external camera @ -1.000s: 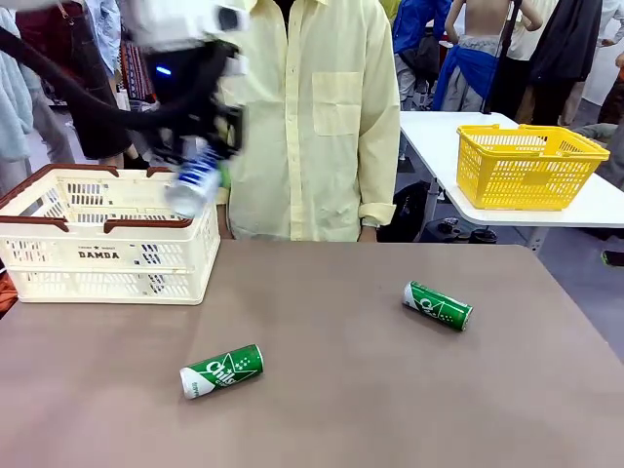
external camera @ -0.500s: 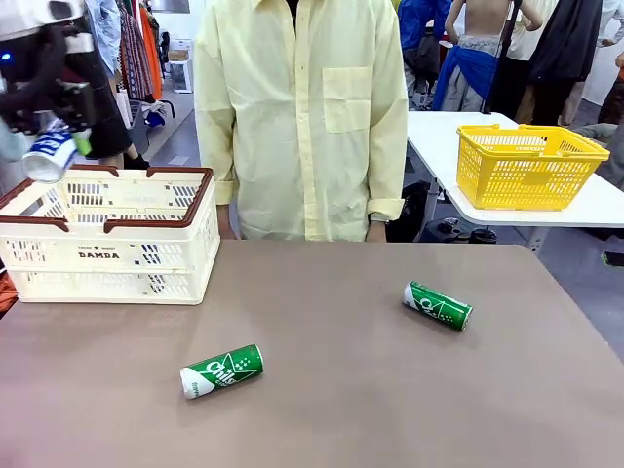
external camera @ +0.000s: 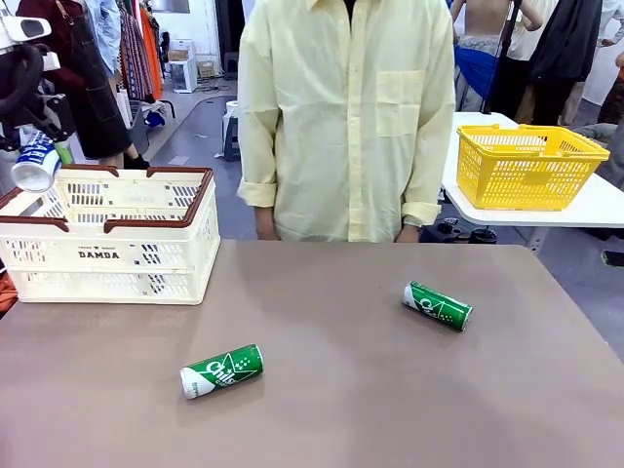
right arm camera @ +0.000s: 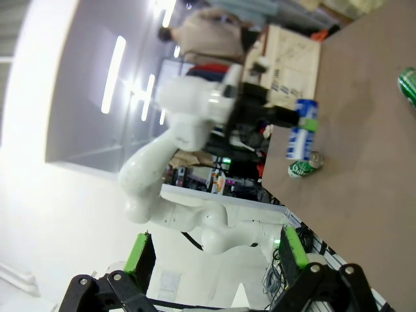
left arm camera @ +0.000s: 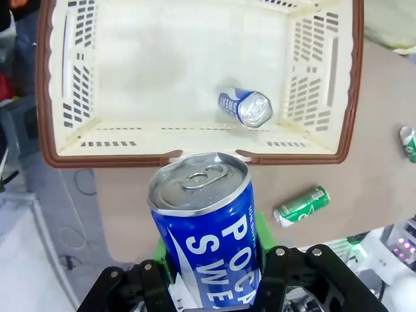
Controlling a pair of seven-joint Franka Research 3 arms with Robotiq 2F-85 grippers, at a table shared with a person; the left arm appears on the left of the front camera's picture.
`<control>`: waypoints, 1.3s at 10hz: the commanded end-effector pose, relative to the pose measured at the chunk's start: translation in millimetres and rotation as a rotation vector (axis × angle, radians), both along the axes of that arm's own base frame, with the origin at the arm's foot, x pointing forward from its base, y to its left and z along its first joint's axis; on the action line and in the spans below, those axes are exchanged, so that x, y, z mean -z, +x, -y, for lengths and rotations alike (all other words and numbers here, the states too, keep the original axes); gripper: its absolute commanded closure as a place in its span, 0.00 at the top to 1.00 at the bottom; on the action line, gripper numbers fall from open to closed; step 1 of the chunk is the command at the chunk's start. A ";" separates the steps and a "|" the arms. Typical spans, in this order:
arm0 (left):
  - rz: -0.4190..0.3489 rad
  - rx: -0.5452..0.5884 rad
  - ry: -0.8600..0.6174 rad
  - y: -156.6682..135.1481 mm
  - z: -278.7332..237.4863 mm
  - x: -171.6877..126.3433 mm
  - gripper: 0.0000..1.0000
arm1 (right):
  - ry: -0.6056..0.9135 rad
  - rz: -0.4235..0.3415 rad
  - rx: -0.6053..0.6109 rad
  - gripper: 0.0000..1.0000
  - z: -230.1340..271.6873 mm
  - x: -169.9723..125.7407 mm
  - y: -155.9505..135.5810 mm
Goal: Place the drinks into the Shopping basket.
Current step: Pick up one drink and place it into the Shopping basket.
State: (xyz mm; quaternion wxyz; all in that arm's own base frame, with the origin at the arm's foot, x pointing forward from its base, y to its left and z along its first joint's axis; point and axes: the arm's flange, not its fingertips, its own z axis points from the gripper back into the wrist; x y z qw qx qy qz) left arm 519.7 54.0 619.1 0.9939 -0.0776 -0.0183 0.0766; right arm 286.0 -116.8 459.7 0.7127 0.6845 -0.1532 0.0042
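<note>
Gripping the blue can (external camera: 36,163) at upper left, our left gripper (left arm camera: 211,260) holds it by the rim of the Shopping basket (external camera: 97,278). Our right gripper (right arm camera: 216,255) gapes empty; one green can (external camera: 221,370) lies lower left, a second green can (external camera: 438,305) mid-right.

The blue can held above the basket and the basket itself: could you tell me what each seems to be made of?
The held blue can looks like aluminium: glossy printed wall, bare silvery lid with pull tab. The Shopping basket looks like moulded plastic: matte cream slotted walls, red-brown rim.
</note>
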 end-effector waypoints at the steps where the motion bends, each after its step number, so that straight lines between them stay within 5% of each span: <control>1: 0.009 0.024 0.027 -1.9 0.8 -4.7 0.00 | 0.024 -0.005 0.006 1.00 -1.0 -6.3 0.0; 2: 0.000 0.000 0.000 0.0 0.0 0.0 0.00 | 0.024 -0.005 0.006 1.00 -1.0 -6.3 0.0; 4: -0.021 0.216 0.058 34.9 13.4 26.4 0.00 | 0.024 -0.005 0.006 1.00 -1.0 -6.3 0.0; 8: 0.074 0.323 0.144 74.3 9.0 58.3 0.00 | 0.024 -0.005 0.006 1.00 -1.0 -6.3 0.0; 13: 0.080 0.190 0.126 124.7 -0.4 98.4 0.00 | 0.024 -0.005 0.006 1.00 -1.0 -6.3 0.0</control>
